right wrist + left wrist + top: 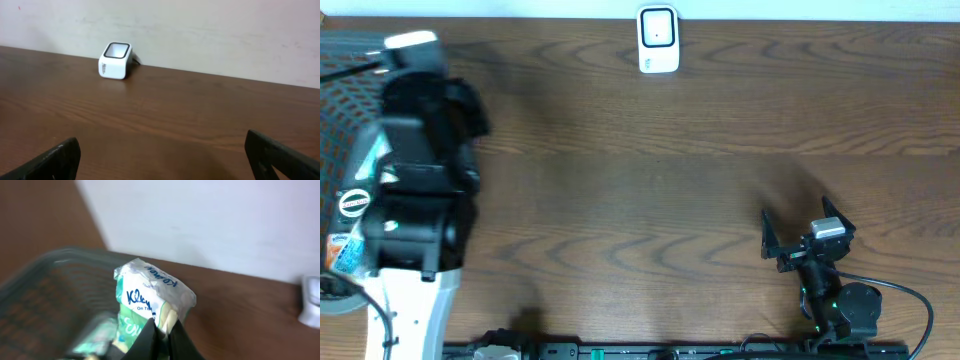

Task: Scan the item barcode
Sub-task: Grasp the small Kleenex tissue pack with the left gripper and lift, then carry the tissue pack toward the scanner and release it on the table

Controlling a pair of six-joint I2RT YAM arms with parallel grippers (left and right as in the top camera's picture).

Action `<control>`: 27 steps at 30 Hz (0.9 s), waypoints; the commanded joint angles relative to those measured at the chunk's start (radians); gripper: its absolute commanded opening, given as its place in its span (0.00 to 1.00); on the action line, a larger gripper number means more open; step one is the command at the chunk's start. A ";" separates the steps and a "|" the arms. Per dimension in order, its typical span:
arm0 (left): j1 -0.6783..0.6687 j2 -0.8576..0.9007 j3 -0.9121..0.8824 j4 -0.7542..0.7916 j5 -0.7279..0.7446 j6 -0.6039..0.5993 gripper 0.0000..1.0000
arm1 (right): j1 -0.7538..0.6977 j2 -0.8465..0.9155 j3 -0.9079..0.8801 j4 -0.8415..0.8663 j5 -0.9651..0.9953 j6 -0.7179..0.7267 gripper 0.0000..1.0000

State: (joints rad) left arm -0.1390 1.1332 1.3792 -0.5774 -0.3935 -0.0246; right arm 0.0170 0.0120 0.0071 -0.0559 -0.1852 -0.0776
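Note:
A white and green Kleenex tissue pack [150, 297] hangs above the basket, and my left gripper [162, 331] is shut on its lower edge. No barcode shows on the pack's visible face. The white barcode scanner [658, 40] stands at the table's far edge near the middle; it also shows as the scanner [116, 61] against the wall and as a sliver of scanner [311, 300] at the right edge. In the overhead view the left arm [420, 170] hides its gripper and the pack. My right gripper [803, 224] rests open and empty at the near right, its own view showing the gripper [161, 150] over bare wood.
A grey mesh basket [338, 110] sits at the table's left edge with other packaged goods [348, 215] in it; its rim [45, 265] lies just under the held pack. A white wall runs behind the table. Cables run along the front edge [670, 350].

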 commanded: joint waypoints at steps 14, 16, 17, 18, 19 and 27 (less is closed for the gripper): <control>-0.342 0.347 0.005 -0.338 -0.007 -0.454 0.07 | -0.010 -0.005 -0.002 -0.004 0.000 0.005 0.99; -0.362 0.407 -0.003 -0.336 0.018 -0.513 0.07 | -0.010 -0.005 -0.002 -0.005 0.000 0.005 0.99; -0.367 0.435 -0.003 -0.331 0.051 -0.530 0.08 | -0.010 -0.005 -0.002 -0.004 0.000 0.005 0.99; -0.372 0.466 -0.003 -0.318 0.108 -0.533 0.07 | -0.010 -0.005 -0.002 -0.005 0.000 0.005 0.99; -0.371 0.495 -0.003 -0.304 0.172 -0.533 0.07 | -0.010 -0.005 -0.002 -0.004 0.000 0.005 0.99; -0.371 0.692 -0.003 -0.251 0.392 -0.588 0.07 | -0.010 -0.005 -0.002 -0.004 0.000 0.005 0.99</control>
State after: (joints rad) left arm -0.5091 1.7752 1.3796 -0.8268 -0.1040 -0.5518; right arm 0.0170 0.0120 0.0071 -0.0559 -0.1856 -0.0776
